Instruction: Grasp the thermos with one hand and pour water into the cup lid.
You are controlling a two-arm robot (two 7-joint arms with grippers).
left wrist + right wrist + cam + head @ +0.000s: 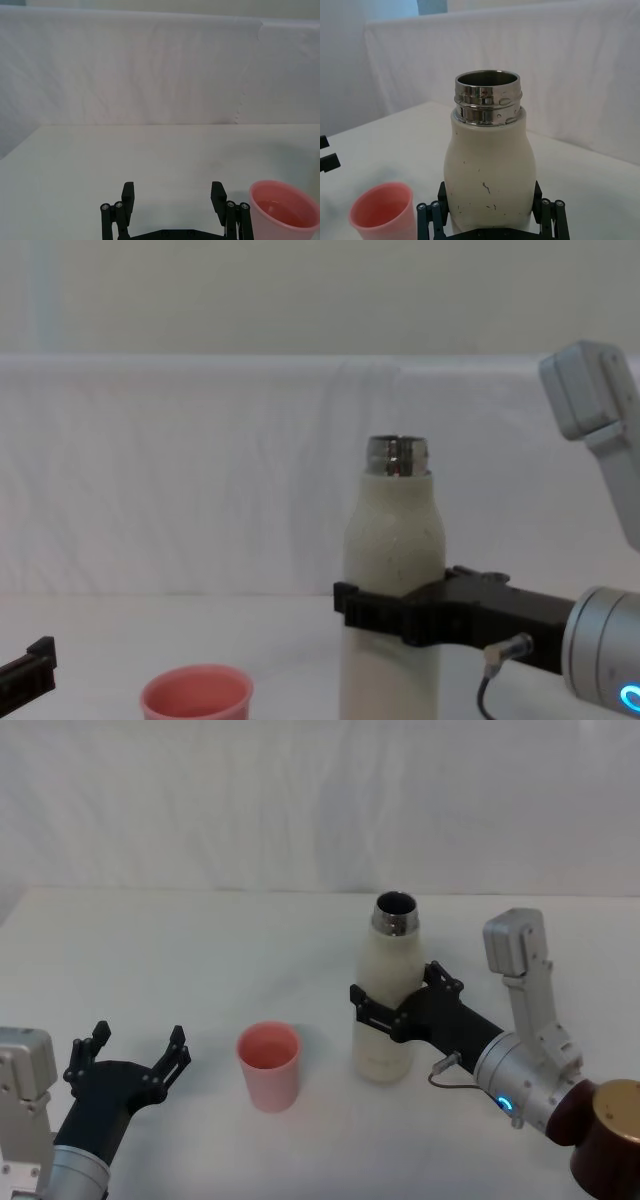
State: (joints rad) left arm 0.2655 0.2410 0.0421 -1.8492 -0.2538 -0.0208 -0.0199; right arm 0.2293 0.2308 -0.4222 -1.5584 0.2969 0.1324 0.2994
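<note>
The cream-white thermos (385, 955) stands upright on the white table, its steel neck uncapped. My right gripper (395, 985) reaches in from the right and is shut on the thermos body at mid-height, one finger on each side. The right wrist view shows the thermos (487, 160) between those fingers (441, 192). The pink cup lid (268, 1065) stands upright just left of the thermos, apart from it. In the left wrist view the cup lid (282, 210) seems to hold some liquid. My left gripper (140, 1038) rests open near the table's front left, left of the cup lid, holding nothing.
The white table (200, 950) runs back to a white cloth backdrop (320, 800). Free surface lies behind and to the left of the cup lid.
</note>
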